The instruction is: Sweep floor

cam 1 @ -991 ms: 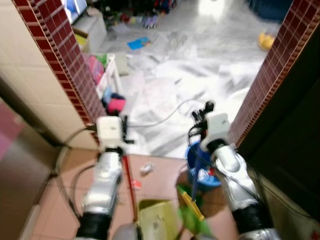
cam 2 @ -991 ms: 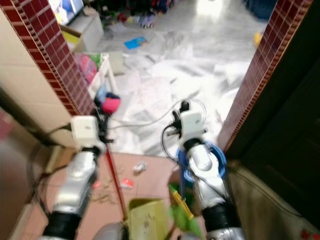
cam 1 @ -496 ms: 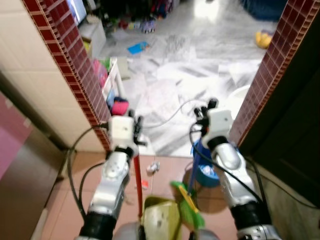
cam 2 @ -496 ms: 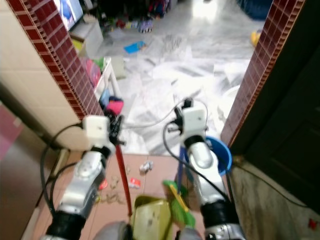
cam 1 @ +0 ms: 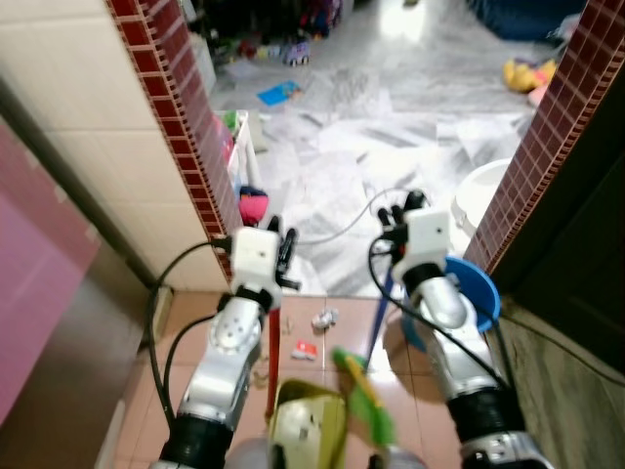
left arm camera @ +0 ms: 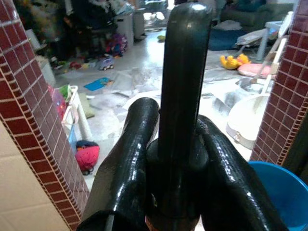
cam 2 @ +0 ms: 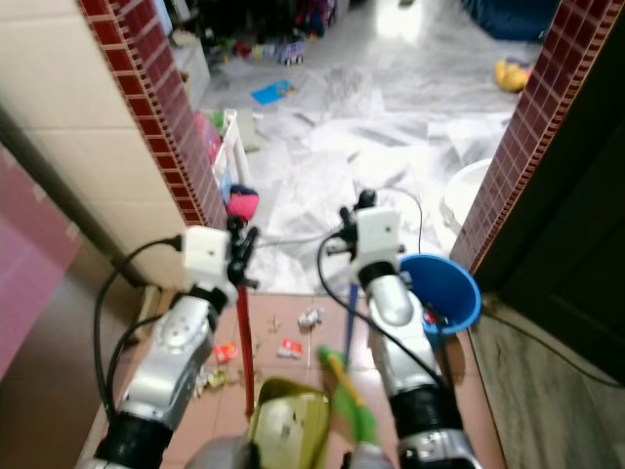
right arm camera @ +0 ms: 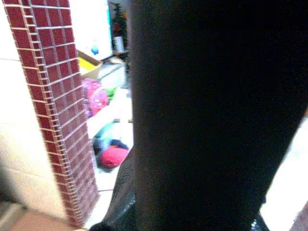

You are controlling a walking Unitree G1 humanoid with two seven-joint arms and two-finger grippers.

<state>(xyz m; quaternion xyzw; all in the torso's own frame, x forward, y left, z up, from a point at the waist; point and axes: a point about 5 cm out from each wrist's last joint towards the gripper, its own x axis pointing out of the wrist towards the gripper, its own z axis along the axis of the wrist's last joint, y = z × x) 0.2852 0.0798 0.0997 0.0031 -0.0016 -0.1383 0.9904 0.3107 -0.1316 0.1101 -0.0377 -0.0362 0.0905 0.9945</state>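
Note:
My left gripper (cam 1: 284, 256) is shut on the black top of a red handle (cam 1: 274, 342) that runs down to a yellow-green dustpan (cam 1: 308, 430) by my feet. In the left wrist view, both fingers (left arm camera: 130, 159) wrap that black grip (left arm camera: 183, 96). My right gripper (cam 1: 395, 215) is shut on a broom's blue handle (cam 1: 379, 313); its green head (cam 1: 366, 401) rests beside the dustpan. Small scraps lie on the pink tiles ahead: a crumpled grey piece (cam 1: 322, 319), a red bit (cam 1: 305, 349), and crumbs (cam 2: 210, 376).
Red brick pillars (cam 1: 186, 127) (cam 1: 552, 137) frame a doorway onto a white marble floor strewn with papers and toys. A blue bucket (cam 1: 474, 298) stands right of the broom, with a white tub (cam 1: 483, 200) behind it. A grey cable (cam 1: 337, 230) crosses the threshold.
The camera has swung, so the left wall looms larger and the bucket sits further right. Both grippers keep their hold on the handles; the broom head has drawn nearer the dustpan.

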